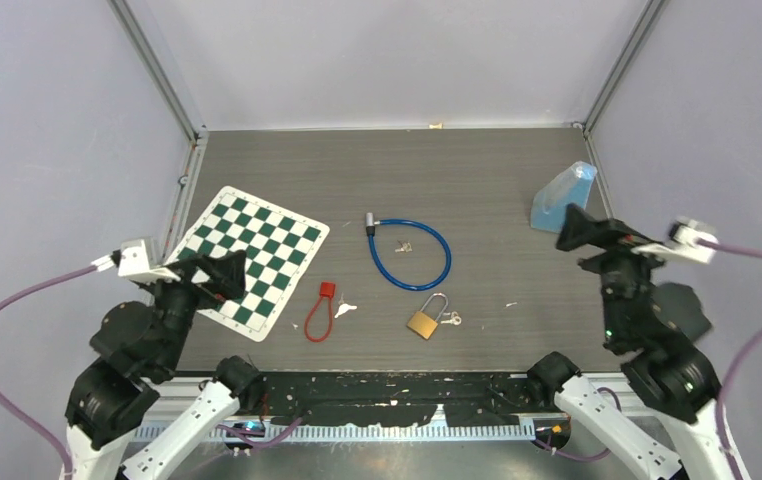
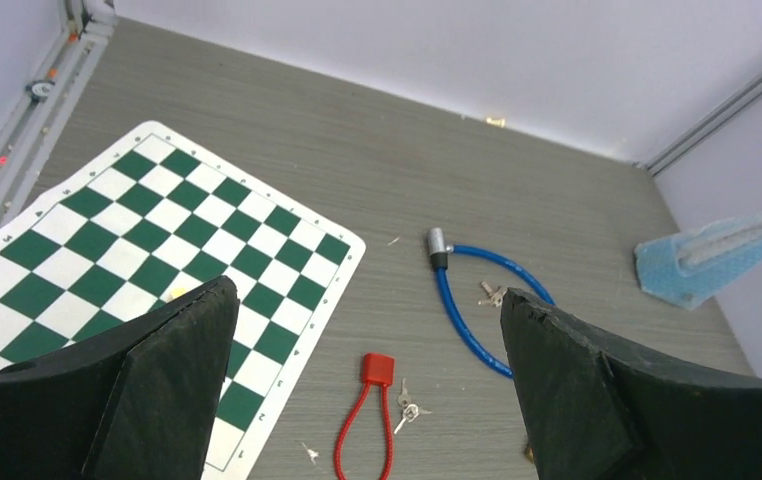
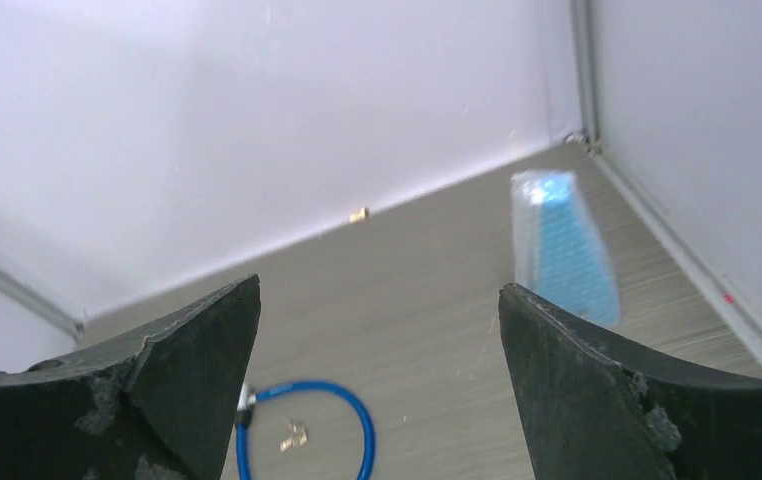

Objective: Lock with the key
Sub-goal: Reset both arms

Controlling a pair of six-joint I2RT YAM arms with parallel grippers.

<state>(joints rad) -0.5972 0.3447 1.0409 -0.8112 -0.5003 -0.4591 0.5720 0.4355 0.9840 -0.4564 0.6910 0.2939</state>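
Black arm bases sit at the near edge of a dark grey wood-grain table (image 1: 357, 170), closed in by pale lilac walls with aluminium posts at the far corners. The left gripper (image 1: 227, 272) hangs over the near corner of a green-and-white chessboard mat (image 1: 252, 260), jaws spread wide and empty. The right gripper (image 1: 572, 228) is raised at the right side, near a blue plastic-wrapped wedge (image 1: 563, 197), its jaws likewise wide apart and holding nothing.

The brass padlock (image 1: 423, 320) lies flat near the front centre, well apart from both grippers. Its long axis is tilted, body toward the near left and shackle pointing to the far right. A small key (image 1: 451, 319) lies just beside it on the right. Farther back, a blue cable lock (image 1: 409, 255) forms a loop enclosing small keys (image 1: 403, 246). A red cable lock (image 1: 319, 312) lies left of the padlock.
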